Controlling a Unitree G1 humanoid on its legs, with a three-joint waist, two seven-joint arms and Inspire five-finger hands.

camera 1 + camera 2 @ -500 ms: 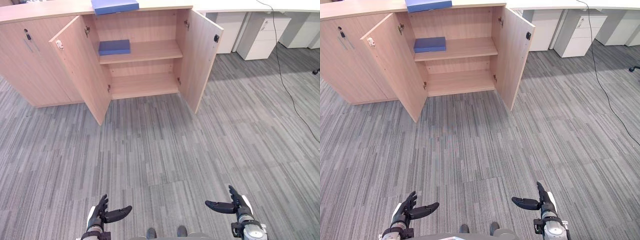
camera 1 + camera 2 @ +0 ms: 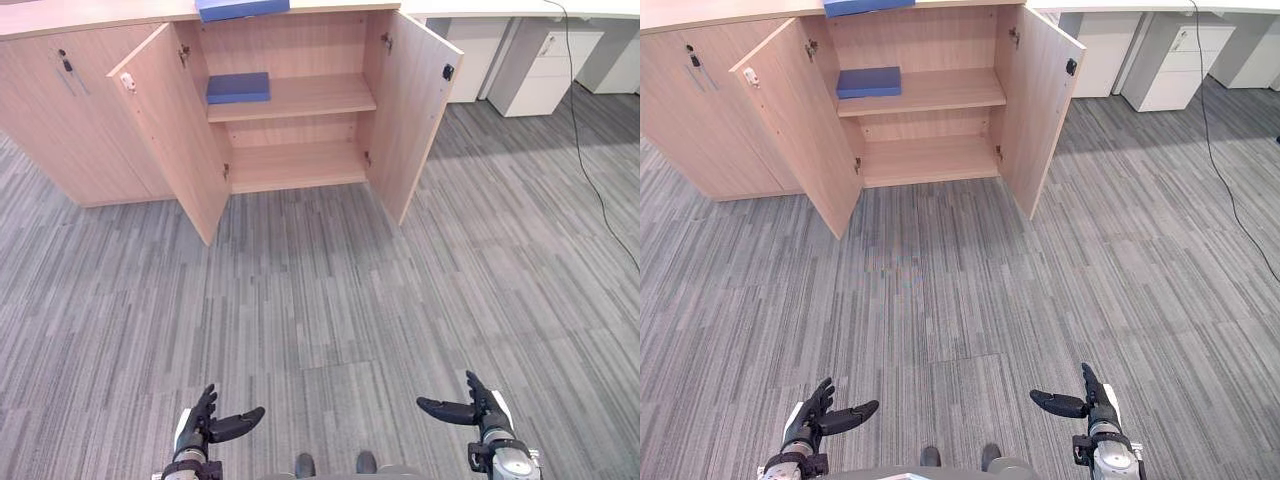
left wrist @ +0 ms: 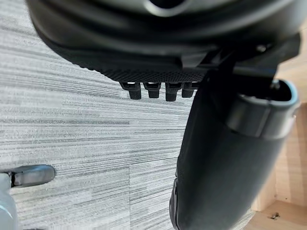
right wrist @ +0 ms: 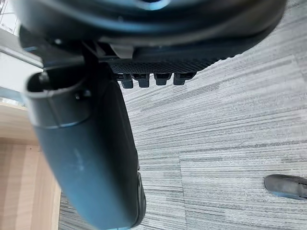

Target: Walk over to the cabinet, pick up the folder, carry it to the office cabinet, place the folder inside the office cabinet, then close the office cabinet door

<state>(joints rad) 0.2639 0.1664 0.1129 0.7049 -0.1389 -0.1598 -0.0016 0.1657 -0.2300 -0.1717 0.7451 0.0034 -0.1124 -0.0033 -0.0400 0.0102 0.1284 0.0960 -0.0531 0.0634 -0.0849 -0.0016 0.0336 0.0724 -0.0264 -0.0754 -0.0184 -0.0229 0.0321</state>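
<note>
A blue folder (image 2: pixel 242 8) lies on top of the light wood cabinet (image 2: pixel 60 120) at the far end of the floor. A second blue folder (image 2: pixel 238 87) rests on the upper shelf inside, at its left. Both cabinet doors stand open: the left door (image 2: pixel 170 140) and the right door (image 2: pixel 412 110). My left hand (image 2: pixel 205 425) hangs low at the near edge, fingers straight, holding nothing. My right hand (image 2: pixel 470 408) hangs low on the other side, fingers straight too, holding nothing. Both hands are far from the cabinet.
Grey striped carpet (image 2: pixel 320 300) stretches between me and the cabinet. White drawer units (image 2: pixel 545 65) stand at the far right under a desk. A black cable (image 2: pixel 590 170) trails over the carpet on the right.
The whole picture has shifted a little, so the camera moved: the cabinet now sits slightly further right and higher. Both hands keep their pose.
</note>
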